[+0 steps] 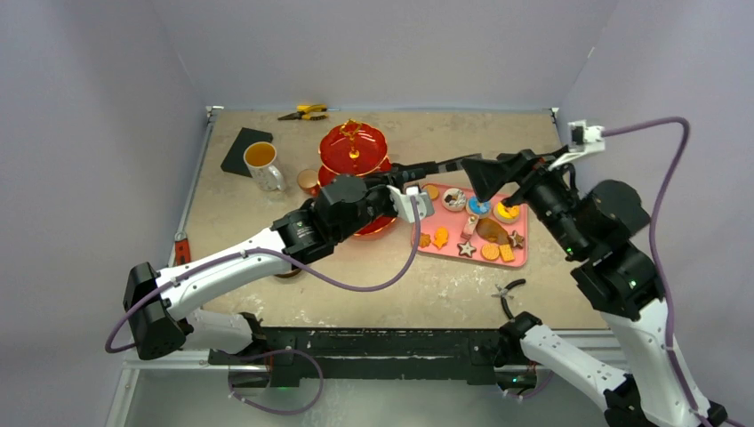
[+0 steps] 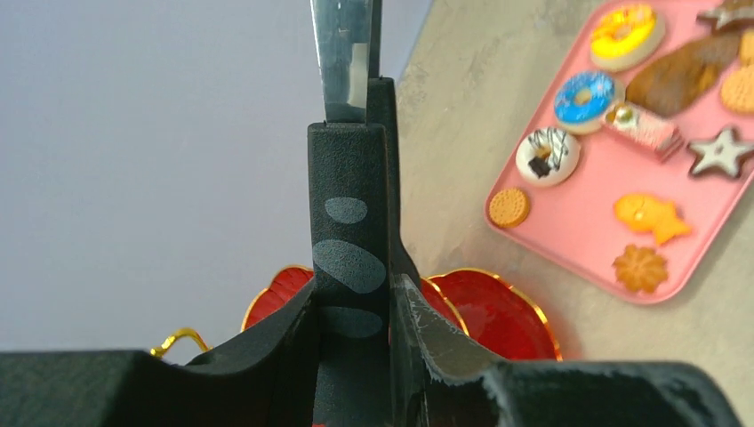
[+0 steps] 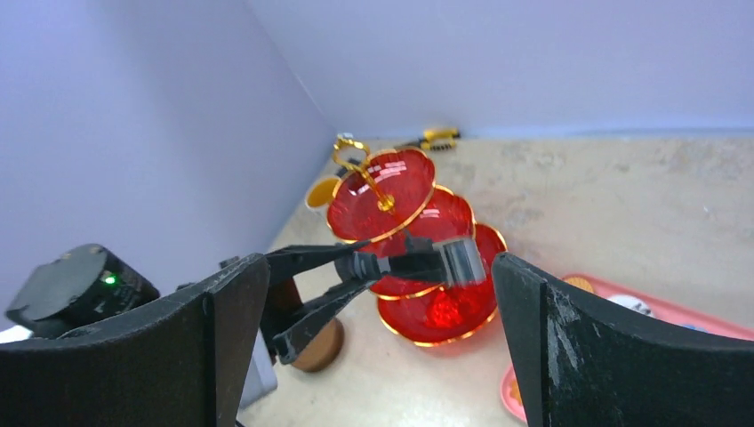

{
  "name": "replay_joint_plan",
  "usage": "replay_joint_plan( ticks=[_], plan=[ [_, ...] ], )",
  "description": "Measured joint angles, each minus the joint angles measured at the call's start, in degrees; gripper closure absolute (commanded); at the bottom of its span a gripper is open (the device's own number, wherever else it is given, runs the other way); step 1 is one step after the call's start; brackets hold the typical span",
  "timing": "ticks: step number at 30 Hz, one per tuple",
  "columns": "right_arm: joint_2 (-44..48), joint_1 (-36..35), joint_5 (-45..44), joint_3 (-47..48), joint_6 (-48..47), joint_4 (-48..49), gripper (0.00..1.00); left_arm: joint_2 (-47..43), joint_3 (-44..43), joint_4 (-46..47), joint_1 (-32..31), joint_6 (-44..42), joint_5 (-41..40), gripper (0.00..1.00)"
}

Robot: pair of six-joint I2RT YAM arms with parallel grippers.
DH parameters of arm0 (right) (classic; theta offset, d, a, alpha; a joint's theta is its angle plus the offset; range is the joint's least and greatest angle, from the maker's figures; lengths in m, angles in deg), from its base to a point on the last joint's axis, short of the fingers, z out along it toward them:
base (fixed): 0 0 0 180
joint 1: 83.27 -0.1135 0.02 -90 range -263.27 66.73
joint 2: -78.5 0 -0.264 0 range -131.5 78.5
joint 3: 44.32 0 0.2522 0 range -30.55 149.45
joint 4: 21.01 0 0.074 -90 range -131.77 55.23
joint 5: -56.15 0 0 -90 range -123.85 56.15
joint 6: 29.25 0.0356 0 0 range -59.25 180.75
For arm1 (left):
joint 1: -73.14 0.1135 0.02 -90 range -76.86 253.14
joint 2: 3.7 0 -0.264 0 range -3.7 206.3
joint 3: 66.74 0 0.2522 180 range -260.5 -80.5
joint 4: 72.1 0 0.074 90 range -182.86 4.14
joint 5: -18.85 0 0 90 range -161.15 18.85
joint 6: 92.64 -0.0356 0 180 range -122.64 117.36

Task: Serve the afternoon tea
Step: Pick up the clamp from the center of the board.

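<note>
surface [image 1: 418, 289]: beige, mottled stone-look top
back edge: yellow-handled pliers [image 1: 305, 111]
back left: dark flat square [image 1: 244, 149]; white mug of amber tea [image 1: 263, 165] just beside it; small copper cup [image 1: 308, 181] to the mug's right
middle: red three-tier stand [image 1: 354, 153] with gold rims, upright
right: pink rectangular tray [image 2: 587, 222], near the stand
near edge: black-handled pliers [image 1: 509, 295]
left: brown saucer [image 1: 289, 272], mostly hidden

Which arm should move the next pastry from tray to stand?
Left, likely: the left pincer is shut on the black tongs, with pink tray and red stand close by; the right pincer hangs open, empty.
</note>
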Motion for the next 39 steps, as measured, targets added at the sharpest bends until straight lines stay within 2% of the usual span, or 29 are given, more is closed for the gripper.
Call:
replay_joint_plan(
  ticks=[5,10,17,27,39],
  plan=[
    [2.7,0.0,-0.5,-1.1,1.8,3.6,0.01,0.4,-3.7,-0.4,0.0,11.9,-2.4,1.0],
    [1.3,0.0,4.0,-5.8,3.8,6.2,0.01,0.4,-5.9,-0.4,0.0,18.8,-1.0,1.0],
    [-2.9,0.0,9.8,-11.1,5.6,11.5,0.01,1.3,-7.1,-1.4,0.0,21.2,0.7,1.0],
    [-6.6,0.0,11.0,-13.0,5.9,18.1,0.01,1.8,-8.1,-3.8,0.0,22.1,3.4,1.0],
    [-9.7,0.0,12.8,-13.0,5.6,20.5,0.27,1.7,-8.1,-4.5,0.0,21.4,4.6,1.0]
  ],
)
